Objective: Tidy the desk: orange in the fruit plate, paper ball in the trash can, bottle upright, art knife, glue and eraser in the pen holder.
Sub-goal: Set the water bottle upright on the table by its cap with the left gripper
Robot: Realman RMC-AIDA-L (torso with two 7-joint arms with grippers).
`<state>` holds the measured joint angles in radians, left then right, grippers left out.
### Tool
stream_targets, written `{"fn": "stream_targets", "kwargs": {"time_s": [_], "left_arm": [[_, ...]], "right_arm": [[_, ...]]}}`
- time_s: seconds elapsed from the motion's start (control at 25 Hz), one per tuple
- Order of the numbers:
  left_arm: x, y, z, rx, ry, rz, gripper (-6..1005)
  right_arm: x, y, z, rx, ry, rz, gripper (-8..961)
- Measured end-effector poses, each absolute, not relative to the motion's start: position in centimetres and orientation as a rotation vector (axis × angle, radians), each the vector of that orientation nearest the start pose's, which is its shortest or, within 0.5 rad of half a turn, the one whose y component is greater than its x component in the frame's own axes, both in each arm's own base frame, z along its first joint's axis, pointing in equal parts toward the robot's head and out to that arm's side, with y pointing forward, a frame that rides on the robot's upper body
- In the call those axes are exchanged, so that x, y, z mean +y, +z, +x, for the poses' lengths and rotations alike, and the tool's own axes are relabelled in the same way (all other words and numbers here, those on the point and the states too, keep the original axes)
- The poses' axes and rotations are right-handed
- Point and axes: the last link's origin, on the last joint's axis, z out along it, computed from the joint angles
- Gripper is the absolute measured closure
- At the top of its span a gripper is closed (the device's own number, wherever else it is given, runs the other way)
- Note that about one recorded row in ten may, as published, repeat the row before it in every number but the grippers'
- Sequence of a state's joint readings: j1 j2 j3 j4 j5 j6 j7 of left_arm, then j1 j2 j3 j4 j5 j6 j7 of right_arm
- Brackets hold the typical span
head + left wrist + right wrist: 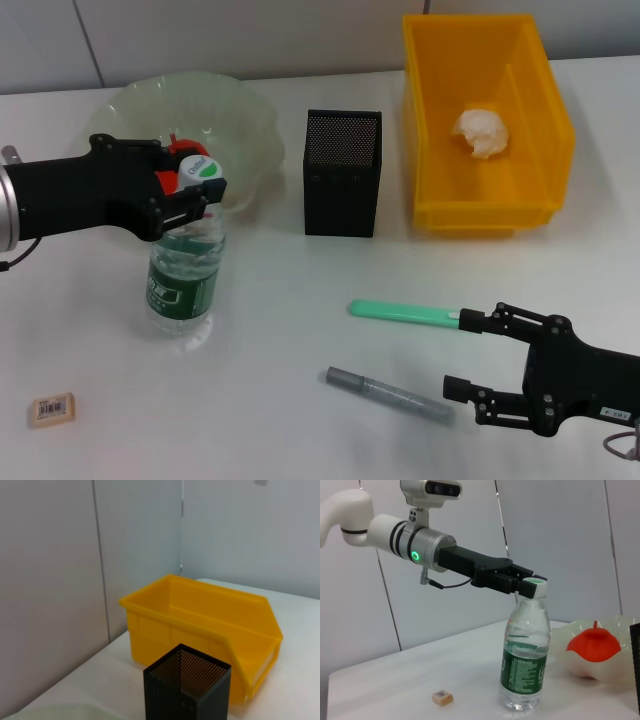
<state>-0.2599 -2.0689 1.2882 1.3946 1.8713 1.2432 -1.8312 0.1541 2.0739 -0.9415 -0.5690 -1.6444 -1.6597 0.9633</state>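
Head view: left gripper [190,195] clamped on cap of bottle [183,280], bottle upright on table, just before fruit plate [245,120]. Orange [592,645] in plate. Right gripper [472,352] low near front edge, fingers spread, holding nothing, between green art knife [400,312] and grey glue [388,394]. Paper ball [484,133] in trash can [430,150]. Pen holder [342,180] between plate and can. Eraser [52,409] front left.

A square black metal-mesh pen holder [187,689] is seen nearest the camera, standing upright. Just behind it, a deep yellow-orange plastic trash can [200,625] is set on the white table [295,680], before grey wall panels [50,580].
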Motion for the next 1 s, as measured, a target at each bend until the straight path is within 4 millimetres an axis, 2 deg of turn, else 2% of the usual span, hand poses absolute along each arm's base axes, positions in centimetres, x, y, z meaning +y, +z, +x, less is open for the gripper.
{"fn": "stream_targets", "kwargs": {"time_s": [1.0], "left_arm": [[32.8,3.8,-20.9,-0.451,-0.464,-2.565,573]], "right_arm": [[21.5,-1.7,31.6,0.481,0.896,-2.612,162]]}}
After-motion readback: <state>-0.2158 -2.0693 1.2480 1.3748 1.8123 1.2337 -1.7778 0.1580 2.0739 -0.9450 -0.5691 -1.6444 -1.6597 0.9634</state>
